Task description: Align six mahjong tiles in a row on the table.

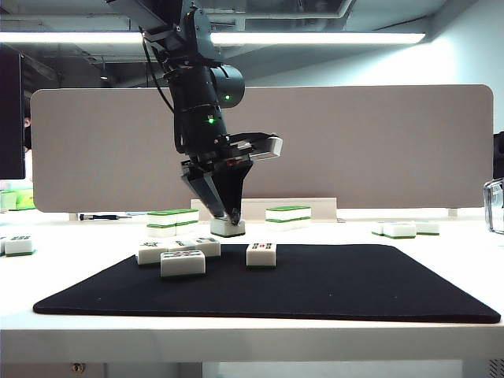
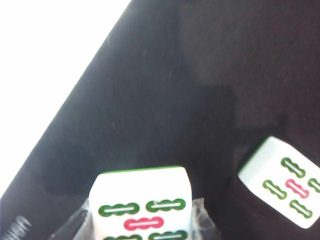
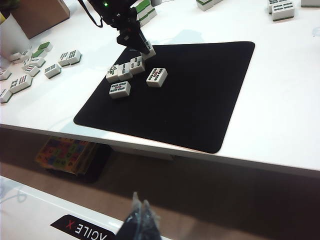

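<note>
The left tool (image 1: pixel 231 214) hangs point-down over the far left part of the black mat (image 1: pixel 354 283) on the white bench (image 1: pixel 252 335), its two dark fingers pinching a mahjong tile (image 1: pixel 227 227) between them. That held tile sits right at the mat's far edge, at the fingertips; I cannot tell whether it touches the cloth. From the left wrist camera the same tile (image 2: pixel 141 202) fills the space between the clear pads, face up, with green and red bamboo marks.

Just in front of the tool, nearer to me, lies a small cluster of tiles (image 1: pixel 177 253): two or three side by side, touching, and one more against their near side. A single tile (image 1: pixel 261 254) lies apart to the right of the cluster, near the tool's tip but clear of it; it also shows beside the held tile from the wrist (image 2: pixel 284 182).

The right tool (image 3: pixel 141 220) is drawn well back off the bench's near edge, its fingers pressed together with nothing in them.
</note>
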